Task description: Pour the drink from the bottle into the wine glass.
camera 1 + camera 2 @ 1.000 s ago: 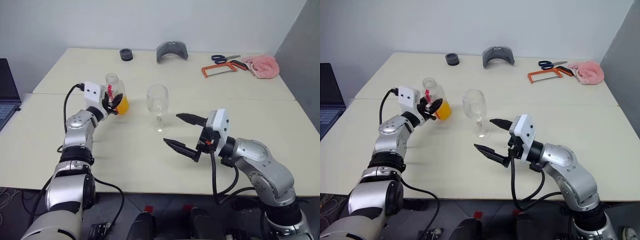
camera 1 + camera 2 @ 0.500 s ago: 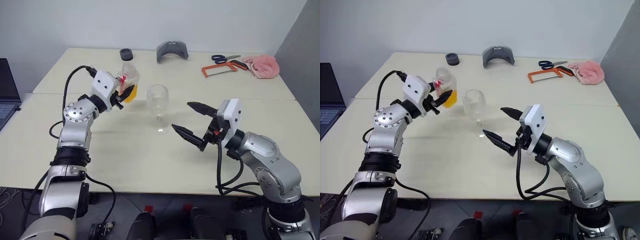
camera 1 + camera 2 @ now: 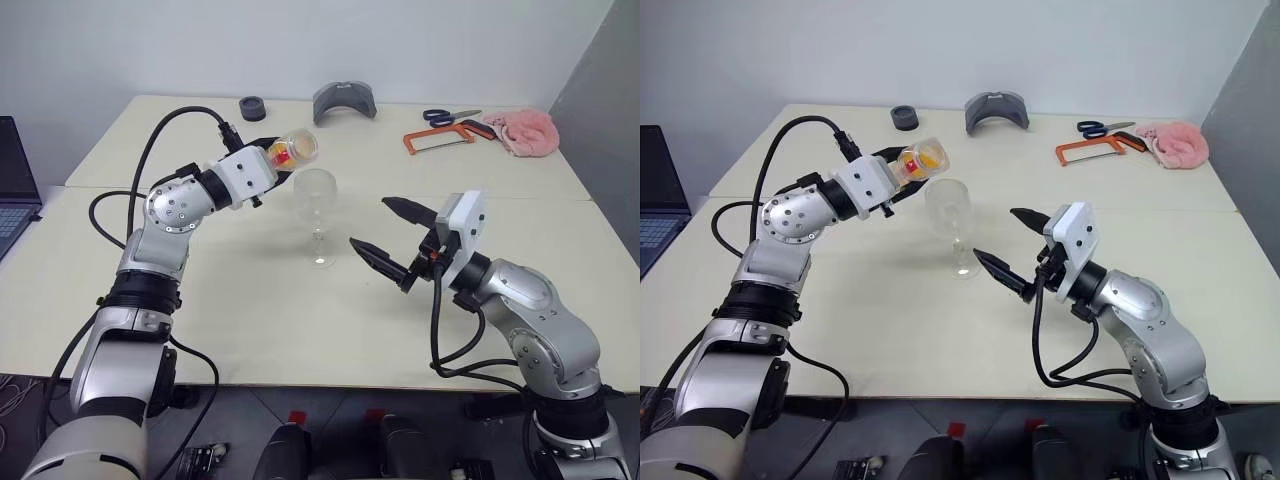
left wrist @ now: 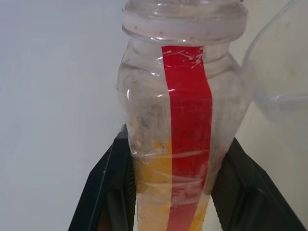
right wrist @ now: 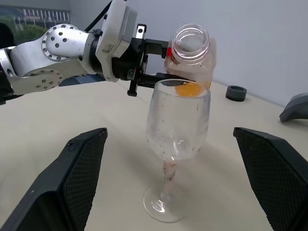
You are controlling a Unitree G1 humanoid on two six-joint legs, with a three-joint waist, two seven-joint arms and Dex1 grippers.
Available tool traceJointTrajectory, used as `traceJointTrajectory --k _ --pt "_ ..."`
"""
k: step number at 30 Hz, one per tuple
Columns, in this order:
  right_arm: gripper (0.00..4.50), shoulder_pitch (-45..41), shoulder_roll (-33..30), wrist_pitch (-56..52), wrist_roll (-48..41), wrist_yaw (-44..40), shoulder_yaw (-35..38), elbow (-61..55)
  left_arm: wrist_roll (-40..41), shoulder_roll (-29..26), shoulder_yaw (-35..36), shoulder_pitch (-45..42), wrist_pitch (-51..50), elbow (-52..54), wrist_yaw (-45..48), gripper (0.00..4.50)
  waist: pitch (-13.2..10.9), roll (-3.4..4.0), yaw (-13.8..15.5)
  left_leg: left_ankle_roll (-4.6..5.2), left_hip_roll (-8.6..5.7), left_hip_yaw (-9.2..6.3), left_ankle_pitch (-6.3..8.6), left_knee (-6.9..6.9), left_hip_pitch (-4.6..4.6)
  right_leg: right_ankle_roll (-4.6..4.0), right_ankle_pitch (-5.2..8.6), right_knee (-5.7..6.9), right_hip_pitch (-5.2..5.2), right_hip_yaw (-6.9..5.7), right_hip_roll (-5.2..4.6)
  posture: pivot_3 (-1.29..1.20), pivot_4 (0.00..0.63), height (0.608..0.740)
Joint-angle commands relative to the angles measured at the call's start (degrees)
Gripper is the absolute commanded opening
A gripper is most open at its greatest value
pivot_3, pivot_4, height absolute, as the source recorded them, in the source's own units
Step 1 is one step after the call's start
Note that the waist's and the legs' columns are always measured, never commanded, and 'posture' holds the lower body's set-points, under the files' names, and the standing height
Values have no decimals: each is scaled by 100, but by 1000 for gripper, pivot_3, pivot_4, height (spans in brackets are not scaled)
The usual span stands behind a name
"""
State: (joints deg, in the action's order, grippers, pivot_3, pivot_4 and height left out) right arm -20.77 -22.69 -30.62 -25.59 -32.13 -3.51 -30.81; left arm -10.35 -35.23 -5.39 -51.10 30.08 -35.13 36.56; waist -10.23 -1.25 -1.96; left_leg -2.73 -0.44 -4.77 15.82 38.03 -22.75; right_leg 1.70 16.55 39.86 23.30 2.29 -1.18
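change: bottle (image 3: 288, 150) lifted off surface (image 3: 260, 320), tipped over glass (image 3: 316, 190) | left pincer (image 3: 272, 165) pinching bottle | right pincer (image 3: 385, 232) spread beside glass | drink (image 5: 188, 89) unpoured; pour imminent

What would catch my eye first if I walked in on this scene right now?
Probably the left gripper holding a small clear bottle tipped on its side above an empty wine glass in the middle of the pale table, with orange drink pooled inside. Next, the right gripper hovering wide open just right of the glass. At the far edge lie an orange hacksaw and pink cloth.
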Motion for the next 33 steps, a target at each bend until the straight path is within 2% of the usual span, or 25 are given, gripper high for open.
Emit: traceJointTrajectory --k 1,15,33 --pt "4500 0 -101 153 -78 -61 250 -22 -291 -209 -12 -385 578 -67 -332 1685 0 0 3 0 0 0 0 0 0 0 0 0 0 -1 0 0 150 740" --pt "4500 3 -243 20 -353 -294 354 -48 -1524 -570 -423 -791 1612 -821 -1467 1680 0 0 3 0 -3 5 0 1 -2 0 0 2 1 -1 0 0 150 740" --pt "4500 14 -308 -140 -646 -293 340 -196 -2587 -809 -891 -1179 1810 -1215 -2688 1671 0 0 3 1 -3 10 0 1 -4 0 0 3 2 -4 0 0 150 740"
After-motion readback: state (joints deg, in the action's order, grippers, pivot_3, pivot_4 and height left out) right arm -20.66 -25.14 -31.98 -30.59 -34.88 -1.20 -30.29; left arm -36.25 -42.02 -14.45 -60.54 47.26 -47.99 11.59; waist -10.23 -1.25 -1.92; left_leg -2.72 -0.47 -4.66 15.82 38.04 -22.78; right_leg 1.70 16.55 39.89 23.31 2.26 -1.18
